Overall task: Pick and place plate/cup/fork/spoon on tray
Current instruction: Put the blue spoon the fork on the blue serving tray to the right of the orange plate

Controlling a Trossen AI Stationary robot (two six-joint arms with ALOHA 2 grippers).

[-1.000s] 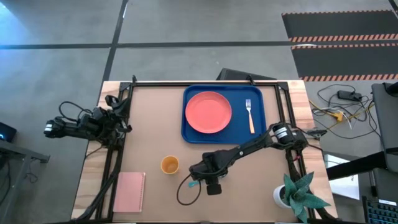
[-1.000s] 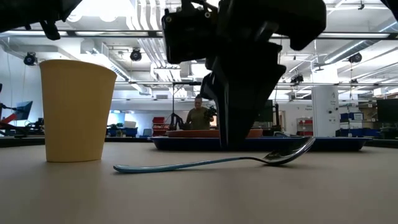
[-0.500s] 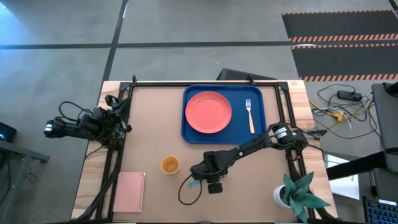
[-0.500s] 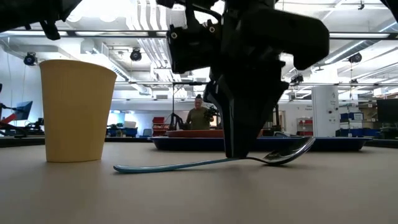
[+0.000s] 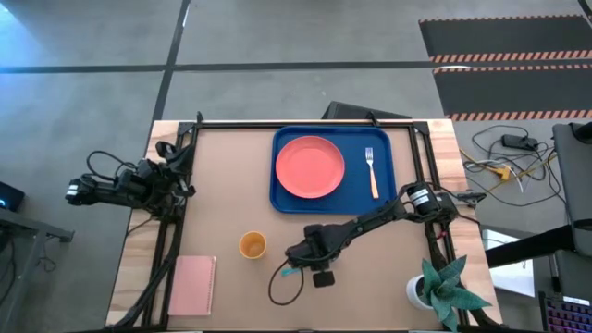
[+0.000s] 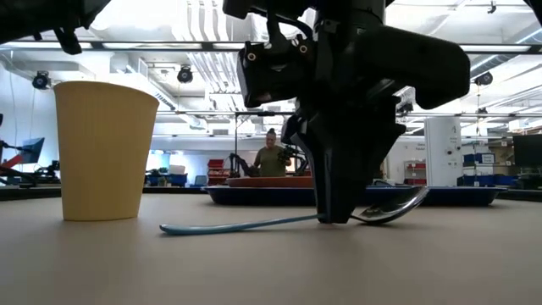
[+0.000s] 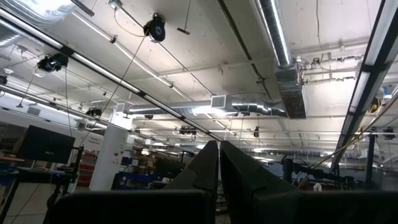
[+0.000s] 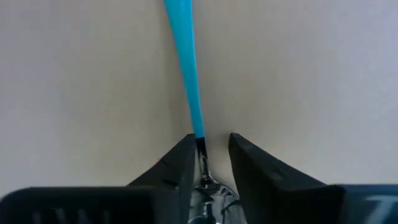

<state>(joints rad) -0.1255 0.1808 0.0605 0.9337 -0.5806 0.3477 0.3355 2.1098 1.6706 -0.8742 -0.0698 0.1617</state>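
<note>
1. Spoon [image 6: 279,222] first: we find it flat on the desk [image 5: 222,185], at about 7 o'clock from the tray [image 5: 277,199] and just at 3 o'clock of the cup [image 5: 252,245], its light blue handle trailing away from the metal bowl.
2. Our right hand [image 8: 208,163] is down at the desk over the spoon's neck, where blue handle meets metal. Its fingers [image 8: 177,168] straddle the shaft with a narrow gap each side; we judge it partly open and not yet gripping.
3. Our left hand [image 7: 219,168] waits off the desk's 9 o'clock edge, fingers together on nothing.
4. Handling, as we judge it: the spoon is light, stiff and thin, and smooth metal may slip or pivot between the fingers. Taking it at the neck, near its balance, should keep it from tipping.
5. On the tray, the plate [image 5: 310,166] and the fork [image 5: 371,171] already rest; spoon and cup remain outside.
</note>
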